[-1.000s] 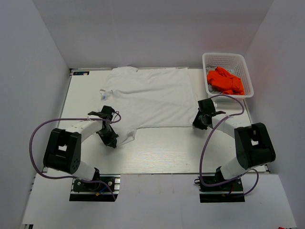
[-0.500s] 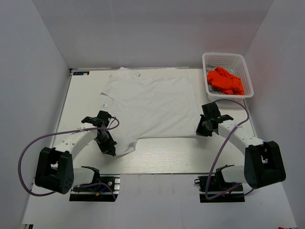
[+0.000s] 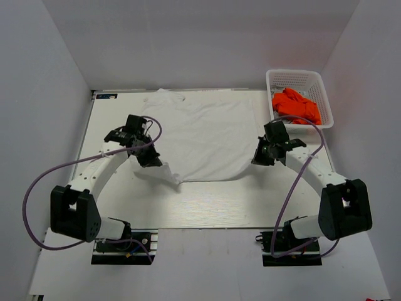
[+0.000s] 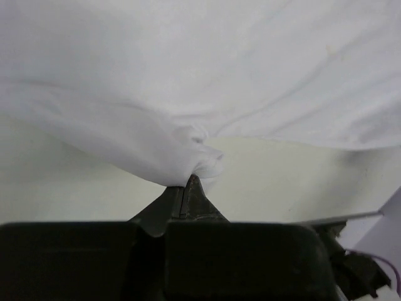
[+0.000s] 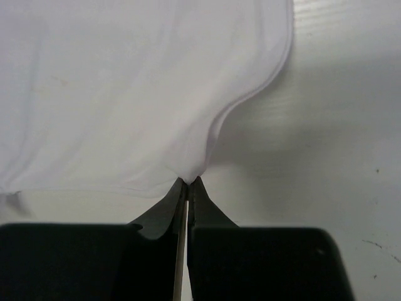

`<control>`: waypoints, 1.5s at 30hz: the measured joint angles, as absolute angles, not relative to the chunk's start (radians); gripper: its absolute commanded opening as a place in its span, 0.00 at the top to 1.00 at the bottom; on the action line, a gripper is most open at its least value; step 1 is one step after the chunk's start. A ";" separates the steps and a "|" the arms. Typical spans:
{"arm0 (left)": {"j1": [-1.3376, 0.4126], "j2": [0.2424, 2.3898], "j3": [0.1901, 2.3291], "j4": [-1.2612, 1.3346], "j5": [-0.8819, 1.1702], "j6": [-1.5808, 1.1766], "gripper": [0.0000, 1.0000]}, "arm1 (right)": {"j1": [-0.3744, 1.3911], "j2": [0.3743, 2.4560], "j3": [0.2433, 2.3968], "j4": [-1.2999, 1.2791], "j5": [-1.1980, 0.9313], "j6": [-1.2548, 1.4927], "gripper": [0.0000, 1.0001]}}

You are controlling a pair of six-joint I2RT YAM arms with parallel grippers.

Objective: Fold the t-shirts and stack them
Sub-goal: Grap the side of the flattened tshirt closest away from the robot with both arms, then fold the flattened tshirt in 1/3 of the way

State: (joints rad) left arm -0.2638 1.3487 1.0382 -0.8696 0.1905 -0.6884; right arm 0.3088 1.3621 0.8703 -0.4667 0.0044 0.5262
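Note:
A plain white t-shirt lies spread on the table, its collar towards the left. My left gripper is shut on the shirt's near-left part and holds it up, so the cloth hangs bunched from the tips. My right gripper is shut on the shirt's near-right hem, pinching a raised fold at its tips. A bright orange t-shirt lies crumpled in the basket at the far right.
A white plastic lattice basket stands at the table's far right corner. The white table shows bare wood grain in front of the shirt. Grey walls close in on the left, right and back.
Both grippers have risen, the left one also moving towards the far side, carrying the shirt's near edge with them. The near-left part is lifted and folding over.

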 measured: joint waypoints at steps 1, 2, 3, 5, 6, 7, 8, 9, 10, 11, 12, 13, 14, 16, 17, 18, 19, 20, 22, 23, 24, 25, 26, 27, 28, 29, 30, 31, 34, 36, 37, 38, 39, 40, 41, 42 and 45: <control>-0.263 1.368 1.063 -0.869 0.176 -0.687 1.00 | 0.309 1.373 0.888 -0.463 -0.005 0.524 1.00; -0.261 1.393 1.092 -0.870 0.155 -0.687 1.00 | 0.309 1.386 0.906 -0.460 -0.011 0.524 1.00; -0.259 1.418 1.121 -0.873 0.132 -0.688 1.00 | 0.309 1.401 0.923 -0.454 -0.015 0.524 1.00; -0.257 1.472 1.184 -0.879 0.075 -0.692 1.00 | 0.309 1.430 0.955 -0.444 -0.021 0.525 1.00; -0.256 1.496 1.213 -0.879 0.046 -0.695 1.00 | 0.309 1.441 0.973 -0.444 -0.021 0.526 1.00; -0.252 1.519 1.241 -0.878 0.020 -0.699 1.00 | 0.308 1.457 0.995 -0.445 -0.022 0.527 1.00; -0.250 1.540 1.269 -0.880 -0.010 -0.704 1.00 | 0.308 1.474 1.021 -0.443 -0.021 0.527 1.00; -0.250 1.560 1.297 -0.883 -0.033 -0.708 1.00 | 0.308 1.493 1.050 -0.446 -0.019 0.527 1.00; -0.250 1.581 1.328 -0.882 -0.053 -0.712 1.00 | 0.308 1.513 1.078 -0.447 -0.019 0.527 1.00; -0.249 1.600 1.355 -0.878 -0.070 -0.715 1.00 | 0.307 1.533 1.106 -0.446 -0.013 0.526 1.00; -0.248 1.616 1.375 -0.868 -0.081 -0.716 1.00 | 0.307 1.554 1.134 -0.448 -0.006 0.524 1.00; -0.245 1.631 1.394 -0.863 -0.092 -0.717 1.00 | 0.306 1.572 1.157 -0.448 0.001 0.521 1.00; -0.243 1.650 1.418 -0.859 -0.101 -0.715 1.00 | 0.304 1.588 1.176 -0.447 0.007 0.518 1.00; -0.239 1.686 1.462 -0.851 -0.126 -0.714 1.00 | 0.300 1.620 1.216 -0.457 0.022 0.514 1.00; -0.239 1.703 1.485 -0.850 -0.141 -0.714 1.00 | 0.296 1.637 1.236 -0.461 0.027 0.513 1.00; -0.238 1.718 1.502 -0.841 -0.154 -0.714 1.00 | 0.293 1.653 1.254 -0.465 0.030 0.512 1.00; -0.238 1.731 1.516 -0.834 -0.168 -0.710 1.00 | 0.289 1.671 1.276 -0.474 0.034 0.513 1.00; -0.238 1.742 1.527 -0.829 -0.180 -0.707 1.00 | 0.286 1.689 1.296 -0.476 0.035 0.513 1.00; -0.238 1.761 1.548 -0.818 -0.200 -0.698 1.00 | 0.279 1.724 1.331 -0.481 0.042 0.514 1.00; -0.238 1.771 1.556 -0.808 -0.205 -0.693 1.00 | 0.275 1.740 1.347 -0.485 0.044 0.516 1.00; -0.238 1.781 1.567 -0.799 -0.210 -0.687 1.00 | 0.274 1.754 1.359 -0.488 0.047 0.517 1.00; -0.237 1.796 1.582 -0.792 -0.218 -0.679 1.00 | 0.270 1.767 1.371 -0.497 0.052 0.519 1.00; -0.237 1.810 1.594 -0.784 -0.224 -0.675 1.00 | 0.267 1.781 1.383 -0.503 0.058 0.525 1.00; -0.237 1.827 1.607 -0.775 -0.230 -0.669 1.00 | 0.264 1.792 1.393 -0.507 0.065 0.532 1.00; -0.237 1.841 1.618 -0.768 -0.236 -0.665 1.00 | 0.261 1.804 1.402 -0.513 0.075 0.542 1.00; -0.237 1.857 1.631 -0.762 -0.243 -0.661 1.00 | 0.257 1.814 1.410 -0.519 0.082 0.549 1.00; -0.236 1.872 1.643 -0.757 -0.249 -0.657 1.00 | 0.253 1.824 1.418 -0.524 0.089 0.557 1.00; -0.234 1.891 1.659 -0.753 -0.255 -0.653 1.00 | 0.249 1.834 1.424 -0.525 0.095 0.566 1.00; -0.231 1.943 1.705 -0.743 -0.280 -0.647 1.00 | 0.238 1.866 1.443 -0.524 0.109 0.583 1.00; -0.226 1.970 1.728 -0.738 -0.295 -0.643 1.00 | 0.232 1.890 1.458 -0.525 0.118 0.597 1.00; -0.222 1.985 1.738 -0.733 -0.300 -0.643 1.00 | 0.229 1.903 1.466 -0.525 0.122 0.602 1.00; -0.218 1.993 1.745 -0.733 -0.305 -0.643 1.00 | 0.226 1.918 1.478 -0.527 0.126 0.608 0.91; -0.214 2.003 1.752 -0.730 -0.307 -0.643 1.00 | 0.223 1.931 1.486 -0.525 0.128 0.614 0.89; -0.210 2.012 1.760 -0.728 -0.308 -0.643 1.00 | 0.220 1.944 1.495 -0.524 0.128 0.614 0.87; -0.205 2.025 1.773 -0.727 -0.309 -0.643 1.00 | 0.217 1.953 1.501 -0.522 0.128 0.613 0.80; -0.201 2.039 1.785 -0.724 -0.309 -0.643 1.00 | 0.215 1.961 1.504 -0.515 0.128 0.611 0.78; -0.185 2.098 1.843 -0.712 -0.305 -0.638 0.48 | 0.210 1.972 1.504 -0.477 0.123 0.588 0.54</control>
State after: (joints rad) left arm -0.1848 2.0983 1.8431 -0.7116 -0.3046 -0.6384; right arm 0.2104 1.9724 1.5043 -0.4770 0.1226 0.5880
